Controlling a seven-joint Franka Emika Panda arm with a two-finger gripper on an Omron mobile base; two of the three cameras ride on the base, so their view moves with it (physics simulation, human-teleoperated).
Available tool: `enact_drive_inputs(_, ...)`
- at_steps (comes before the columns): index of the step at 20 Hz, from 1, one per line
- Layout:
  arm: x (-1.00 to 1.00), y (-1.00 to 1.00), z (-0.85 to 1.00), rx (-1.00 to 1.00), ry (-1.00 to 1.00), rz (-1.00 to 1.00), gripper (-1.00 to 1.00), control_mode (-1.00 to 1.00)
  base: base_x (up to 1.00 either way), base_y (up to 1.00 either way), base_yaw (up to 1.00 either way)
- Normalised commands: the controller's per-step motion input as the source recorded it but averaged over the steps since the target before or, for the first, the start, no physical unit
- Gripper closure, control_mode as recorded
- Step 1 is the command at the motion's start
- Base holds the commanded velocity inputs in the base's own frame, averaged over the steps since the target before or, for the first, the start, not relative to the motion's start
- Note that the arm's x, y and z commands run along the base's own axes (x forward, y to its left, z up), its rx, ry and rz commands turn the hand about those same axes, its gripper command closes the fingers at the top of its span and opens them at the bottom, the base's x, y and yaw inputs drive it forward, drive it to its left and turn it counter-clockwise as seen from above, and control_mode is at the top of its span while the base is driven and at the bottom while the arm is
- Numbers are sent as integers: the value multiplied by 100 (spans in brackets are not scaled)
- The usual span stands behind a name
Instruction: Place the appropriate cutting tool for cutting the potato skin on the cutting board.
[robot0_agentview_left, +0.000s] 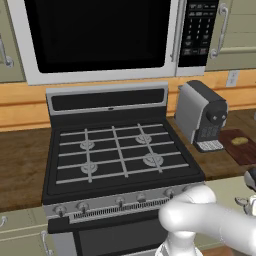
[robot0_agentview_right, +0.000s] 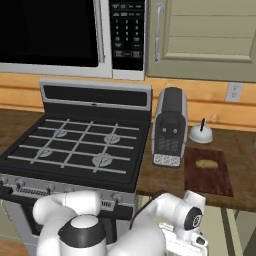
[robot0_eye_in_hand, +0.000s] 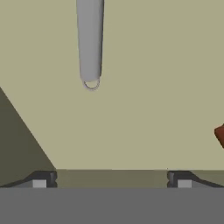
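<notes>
Dark reddish-brown wooden rectangular cutting board (robot0_agentview_right: 209, 172) carries the tan-yellow oval potato (robot0_agentview_right: 206, 163) ready for peeling, while the two-finger gripper (robot0_eye_in_hand: 111, 179) hangs low, open and empty.

1. Cutting board (robot0_agentview_right: 212, 180): dark reddish-brown wood, matt.
2. Desk (robot0_agentview_right: 240, 142): lighter brown wood grain (dull sheen).
3. Potato (robot0_agentview_right: 206, 163): tan, matt skin.
4. Stove (robot0_agentview_left: 117, 150): black matt top, grey metal-looking grates.
5. Coffee machine (robot0_agentview_left: 200, 115): smooth grey and black casing.
6. Cabinet handle (robot0_eye_in_hand: 90, 43): smooth grey, metal-looking.
</notes>
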Motion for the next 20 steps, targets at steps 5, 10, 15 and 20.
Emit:
enact_drive_inputs(5,62,-2,-24,-1,-1,-4,-100,-100,0,0,0)
enact_drive_inputs(10,44,0,-43,-3,-4,-1,-100,-100,0,0,0)
enact_drive_inputs(15,19,5,-50,-6,-5,0,-100,-100,0,0,0)
enact_drive_inputs(20,5,8,-38,-3,-8,0,-100,-100,0,0,0)
